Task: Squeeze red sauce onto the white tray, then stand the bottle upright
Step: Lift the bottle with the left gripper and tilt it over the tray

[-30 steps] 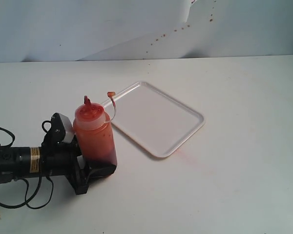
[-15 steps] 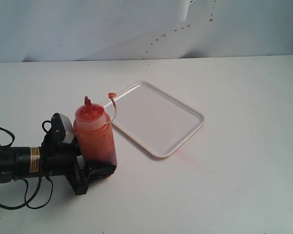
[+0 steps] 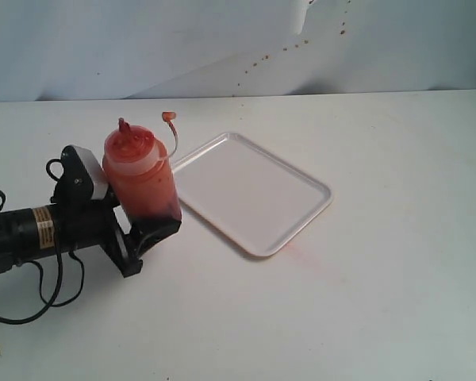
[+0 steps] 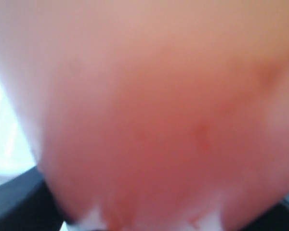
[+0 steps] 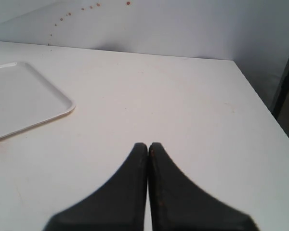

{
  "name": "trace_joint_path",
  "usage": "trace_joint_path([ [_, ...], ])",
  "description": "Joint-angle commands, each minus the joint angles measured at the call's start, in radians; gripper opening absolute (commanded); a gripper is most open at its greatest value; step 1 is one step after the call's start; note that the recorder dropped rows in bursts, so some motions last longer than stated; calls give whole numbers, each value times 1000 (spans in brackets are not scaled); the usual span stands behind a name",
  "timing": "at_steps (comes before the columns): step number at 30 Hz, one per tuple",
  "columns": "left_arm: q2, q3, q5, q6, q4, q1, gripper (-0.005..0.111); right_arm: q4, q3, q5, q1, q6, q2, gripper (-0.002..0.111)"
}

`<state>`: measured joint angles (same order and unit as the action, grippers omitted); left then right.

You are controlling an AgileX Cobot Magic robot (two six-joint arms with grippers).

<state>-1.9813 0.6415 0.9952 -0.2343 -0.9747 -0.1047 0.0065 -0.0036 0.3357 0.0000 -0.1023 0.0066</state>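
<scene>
The bottle [image 3: 141, 178], translucent and full of red sauce, is held off the table, leaning a little left, its nozzle up and its tethered tip cap [image 3: 168, 117] hanging free. My left gripper [image 3: 147, 226] is shut on the bottle's lower body. In the left wrist view the bottle [image 4: 149, 110] fills the frame as an orange blur. The white tray [image 3: 250, 190] lies flat just right of the bottle, with no sauce visible on it. My right gripper [image 5: 148, 145] is shut on nothing above bare table, with the tray's corner [image 5: 24, 98] off to one side; it is out of the exterior view.
A faint pink smear [image 3: 295, 251] marks the table by the tray's near corner. Small red-brown specks [image 3: 262, 59] dot the back wall. The table's edge [image 5: 265, 103] runs well to the right of the right gripper, with a dark stand [image 5: 286, 77] beyond it.
The left gripper has lifted the bottle off the table and carried it up and to the left. The bottle now leans slightly. The tray has not moved.
</scene>
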Motion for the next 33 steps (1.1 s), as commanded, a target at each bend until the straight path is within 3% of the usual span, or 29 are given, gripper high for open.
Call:
trace_joint_path([
  [1, 23, 5, 53, 178, 141, -5, 0, 1, 4, -1, 2, 6, -7, 0],
  [9, 23, 5, 128, 378, 374, -5, 0, 1, 4, -1, 2, 6, -7, 0],
  [18, 23, 70, 130, 402, 346, -5, 0, 1, 4, -1, 2, 6, -7, 0],
  [22, 23, 150, -30, 447, 330, -5, 0, 1, 4, -1, 2, 6, -7, 0],
  [27, 23, 215, -108, 492, 330, -9, 0, -18, 4, -10, 2, -3, -7, 0],
  [31, 23, 323, -429, 712, 382, -107, 0, 60, 4, -117, 2, 9, -7, 0],
  [33, 23, 352, -446, 798, 466, -163, 0, 270, 4, -174, 2, 23, -7, 0],
])
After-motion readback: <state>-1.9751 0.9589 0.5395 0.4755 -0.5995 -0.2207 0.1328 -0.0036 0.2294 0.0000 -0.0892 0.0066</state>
